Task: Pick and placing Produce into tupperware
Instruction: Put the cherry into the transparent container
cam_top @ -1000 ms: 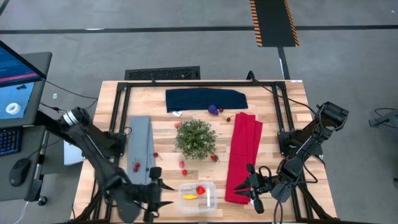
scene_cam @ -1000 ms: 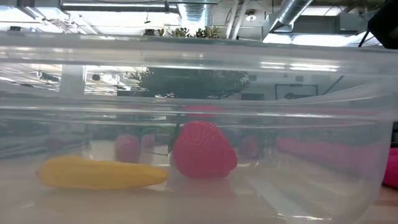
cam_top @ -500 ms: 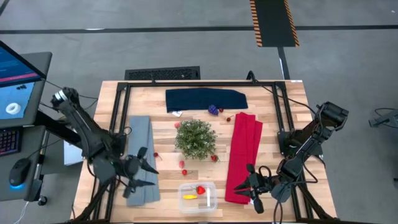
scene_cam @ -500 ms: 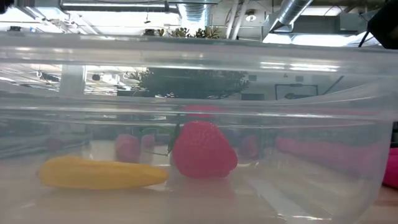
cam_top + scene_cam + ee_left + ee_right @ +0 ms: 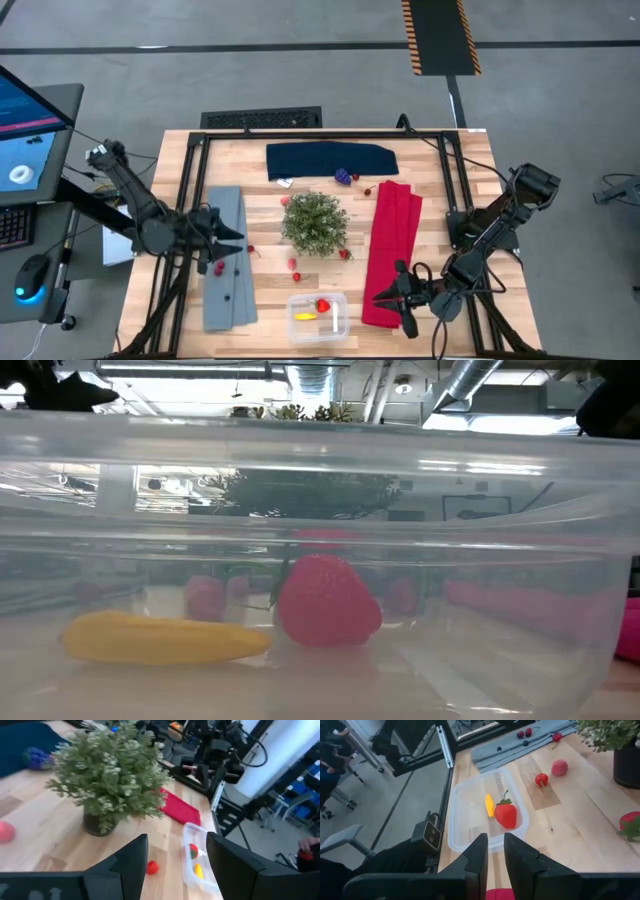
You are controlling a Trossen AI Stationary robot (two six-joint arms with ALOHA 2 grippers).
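Note:
The clear tupperware (image 5: pixel 318 315) stands near the table's front edge. A red strawberry (image 5: pixel 506 815) and a yellow piece (image 5: pixel 489 805) lie on its floor. Loose produce sits on the wood around the potted plant (image 5: pixel 315 222): red berries (image 5: pixel 293 264) and a purple grape cluster (image 5: pixel 343 177). More berries (image 5: pixel 218 267) lie on the grey cloth (image 5: pixel 228 290). My left gripper (image 5: pixel 176 840) hovers open over the grey cloth's far part, with nothing between its fingers. My right gripper (image 5: pixel 495 837) hangs over the near end of the red cloth (image 5: pixel 392 250), pointing at the tupperware, with a narrow empty gap.
A folded navy cloth (image 5: pixel 330 160) lies at the table's far side. Black frame rails (image 5: pixel 190 190) run along both sides of the table. A desk with a screen (image 5: pixel 30 120) stands beyond the left edge. Bare wood shows between the plant and the tupperware.
My left gripper has drawn back from beside the tupperware at the near edge toward the far edge, along the grey cloth, rolling as it went. Its fingers have stayed apart. The produce and the tupperware have stayed in place.

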